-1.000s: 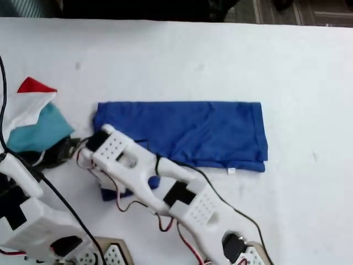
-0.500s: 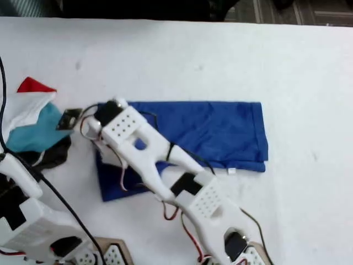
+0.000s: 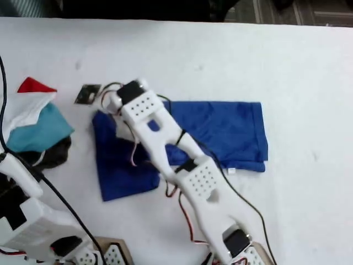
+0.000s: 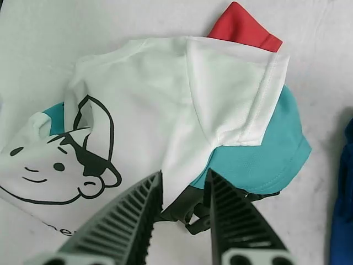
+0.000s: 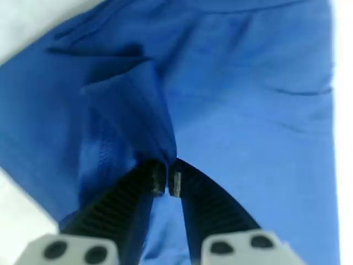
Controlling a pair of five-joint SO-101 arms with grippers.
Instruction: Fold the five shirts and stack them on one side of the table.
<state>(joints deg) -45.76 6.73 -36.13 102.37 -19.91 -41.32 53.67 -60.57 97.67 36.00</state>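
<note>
Near the middle of the desk (image 3: 287, 61) lies the blue shirt (image 3: 226, 132), a long band whose end toward the pile is doubled over and rumpled. The right pincer (image 5: 166, 179) is closed on a thin pinch of that cloth, which rises as a ridge between its tips. The hold looks slight. It may catch a single layer, so a pull could slip free or drag one layer and leave the fold crooked. The right arm also lies across the shirt, and its loose wires could snag the cloth.

At the desk's left edge the left pincer (image 4: 183, 182) hangs over the pile with its jaws slightly apart, gripping nothing. The white shirt (image 4: 165, 99) lies loosely on the teal shirt (image 4: 276, 160) and the red shirt (image 4: 242, 25). A careless descent could push the pile askew.
</note>
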